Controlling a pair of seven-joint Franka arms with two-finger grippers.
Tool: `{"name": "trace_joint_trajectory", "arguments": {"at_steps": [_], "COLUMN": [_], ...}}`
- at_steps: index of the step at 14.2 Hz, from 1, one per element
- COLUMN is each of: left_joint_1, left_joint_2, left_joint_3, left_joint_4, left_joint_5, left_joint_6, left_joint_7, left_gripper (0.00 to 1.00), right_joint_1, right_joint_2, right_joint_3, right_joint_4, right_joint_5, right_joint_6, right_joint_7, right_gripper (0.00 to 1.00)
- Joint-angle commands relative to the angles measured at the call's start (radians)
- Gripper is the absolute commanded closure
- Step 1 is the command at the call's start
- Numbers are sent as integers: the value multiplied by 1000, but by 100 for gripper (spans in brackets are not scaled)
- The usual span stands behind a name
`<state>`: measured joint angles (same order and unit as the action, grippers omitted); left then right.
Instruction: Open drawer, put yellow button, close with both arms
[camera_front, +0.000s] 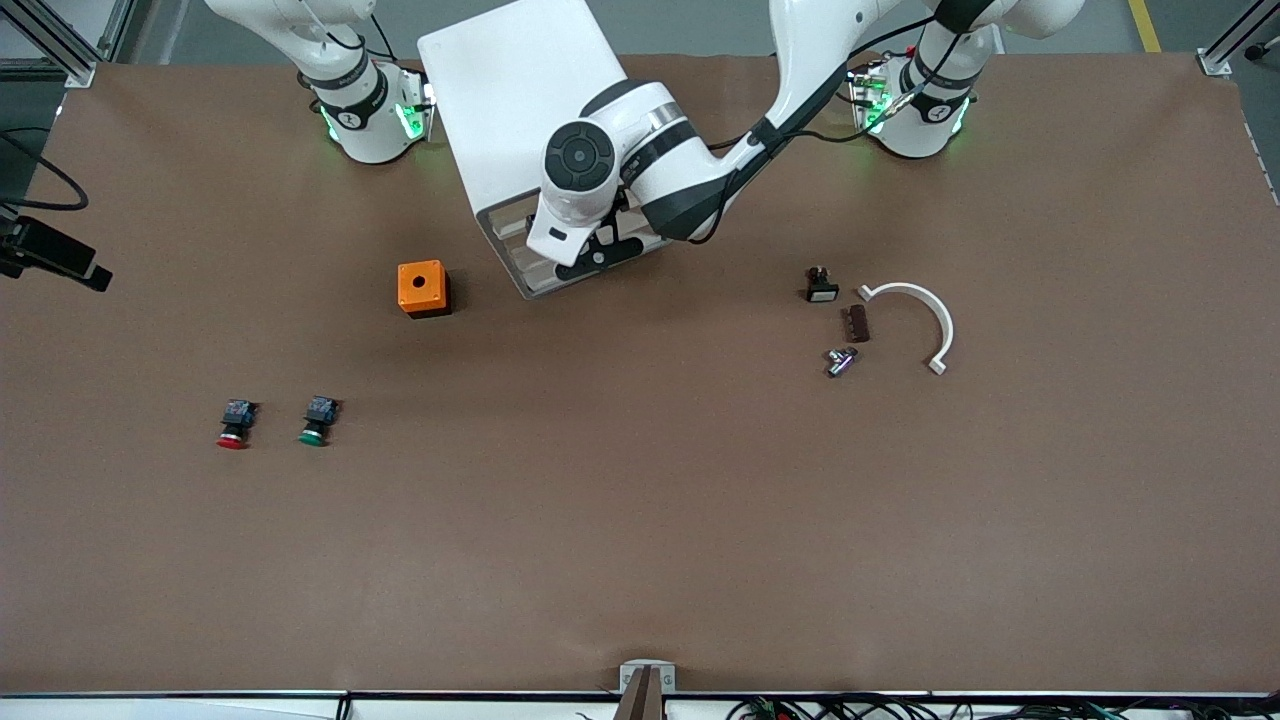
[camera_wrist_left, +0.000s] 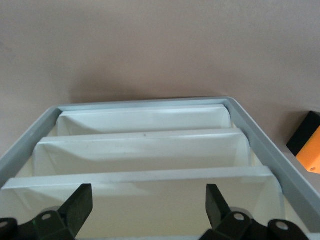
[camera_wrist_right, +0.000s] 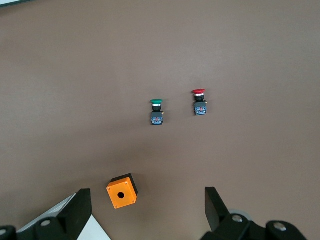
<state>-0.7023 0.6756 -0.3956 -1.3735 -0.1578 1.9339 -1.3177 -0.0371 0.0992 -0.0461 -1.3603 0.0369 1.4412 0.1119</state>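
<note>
I had the left gripper (camera_wrist_left: 145, 212) at the cabinet (camera_front: 520, 90) front, jaws apart over the drawer (camera_wrist_left: 145, 180), white and shallow, its front edge between them. Yellow button not visible to me. Right gripper (camera_wrist_right: 145, 212) waited over the desk (camera_front: 640, 520), jaws apart.

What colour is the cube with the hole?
Orange cube, clearest in the front view.

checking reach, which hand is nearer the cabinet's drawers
Left. The left hand is open right at the drawers of the white cabinet. The right hand, also open, is up over bare table, off to the left of the orange cube.
</note>
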Motion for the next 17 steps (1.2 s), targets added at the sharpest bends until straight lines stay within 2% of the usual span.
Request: {"name": "trace_joint_trajectory", "arguments": {"at_steps": [1, 6, 9, 12, 14, 17], "left_joint_1": [-38, -26, 59, 138, 199, 322], "left_joint_2": [2, 2, -8, -21, -22, -34], "left_joint_3": [-5, 4, 6, 6, 6, 8], "left_joint_4": [4, 5, 5, 5, 7, 2], "left_joint_5": [-48, -40, -4, 160, 230, 257], "left_joint_6": [42, 40, 28, 1, -10, -22], "left_joint_7": [-17, -3, 84, 161, 237, 415], "left_gripper": [0, 0, 0, 0, 0, 0], "right_joint_1": [-10, 0, -4, -7, -1, -4], "right_joint_2": [1, 13, 13, 13, 13, 13], "right_joint_3": [2, 3, 3, 3, 3, 3], "right_joint_4": [12, 12, 12, 12, 12, 12], "right_joint_5": [-19, -8, -3, -3, -12, -12], "right_joint_6": [1, 24, 24, 21, 21, 22], "right_joint_7": [-14, -14, -12, -14, -12, -12], "right_gripper": [0, 0, 0, 0, 0, 0]}}
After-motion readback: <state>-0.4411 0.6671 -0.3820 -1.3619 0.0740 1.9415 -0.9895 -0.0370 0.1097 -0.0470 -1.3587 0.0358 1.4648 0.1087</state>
